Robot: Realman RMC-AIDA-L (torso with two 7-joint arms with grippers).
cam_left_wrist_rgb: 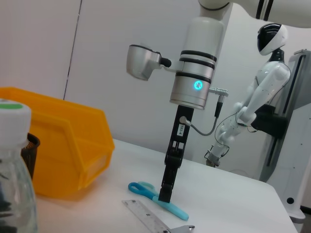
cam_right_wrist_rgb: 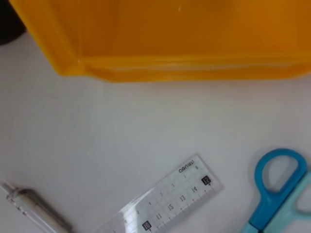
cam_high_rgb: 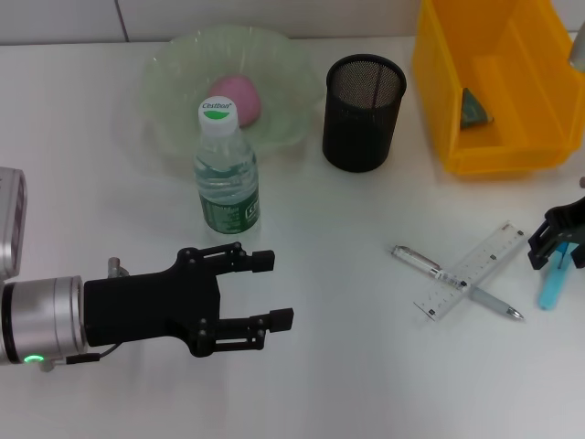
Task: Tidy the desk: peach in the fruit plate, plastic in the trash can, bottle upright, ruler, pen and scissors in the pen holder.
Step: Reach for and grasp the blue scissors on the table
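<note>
We judge three steps done: peach [cam_high_rgb: 239,97] sits in fruit plate [cam_high_rgb: 174,64], bottle [cam_high_rgb: 226,174] stands upright just in front of it, plastic scrap [cam_high_rgb: 474,107] lies in yellow trash can [cam_high_rgb: 439,82]. Pen holder [cam_high_rgb: 363,112] looks empty. Left to do: ruler [cam_high_rgb: 471,269] lying across pen [cam_high_rgb: 457,283], and scissors [cam_high_rgb: 555,279], all on desk. Our right gripper [cam_high_rgb: 555,243] is down on scissors; whether it is clamped, we cannot tell. Our left gripper [cam_high_rgb: 267,291] hovers near bottle, fingers apart, holding nothing.
</note>
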